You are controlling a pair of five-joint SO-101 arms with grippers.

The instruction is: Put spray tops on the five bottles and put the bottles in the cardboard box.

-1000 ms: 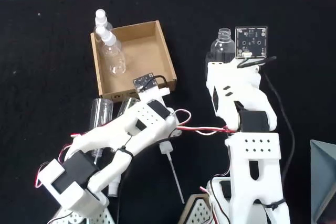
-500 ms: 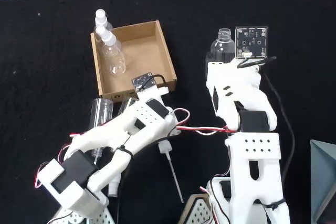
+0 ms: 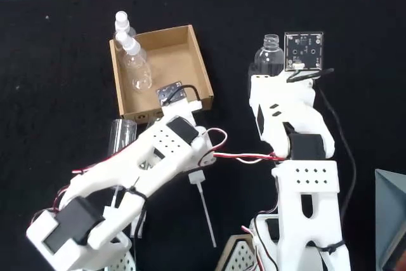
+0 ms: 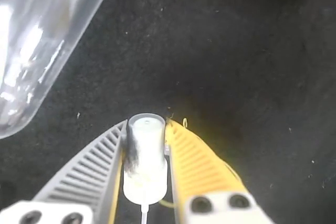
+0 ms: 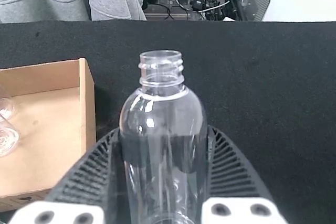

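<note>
My left gripper [image 4: 147, 129] is shut on a white spray top [image 4: 144, 156], which hangs just in front of the cardboard box [image 3: 202, 74]; its long thin tube [image 3: 207, 217] trails back over the black table. A clear bottle [image 4: 42, 40] lies close beside it. My right gripper [image 5: 161, 132] is shut on an upright clear bottle [image 5: 163, 114] with an open threaded neck, held to the right of the box [image 5: 47, 129]; the same bottle [image 3: 269, 56] stands at that arm's tip. Two bottles with spray tops [image 3: 132, 58] lie in the box's far left corner.
Clear bottles [image 3: 122, 134] lie on the table in front of the box, partly hidden under the left arm. A grey object [image 3: 390, 214] sits at the right edge. Red and white cables [image 3: 244, 155] run between the two arms.
The left arm has risen and shifted slightly toward the box, carrying the spray top with it. The right arm and its bottle have not moved.
</note>
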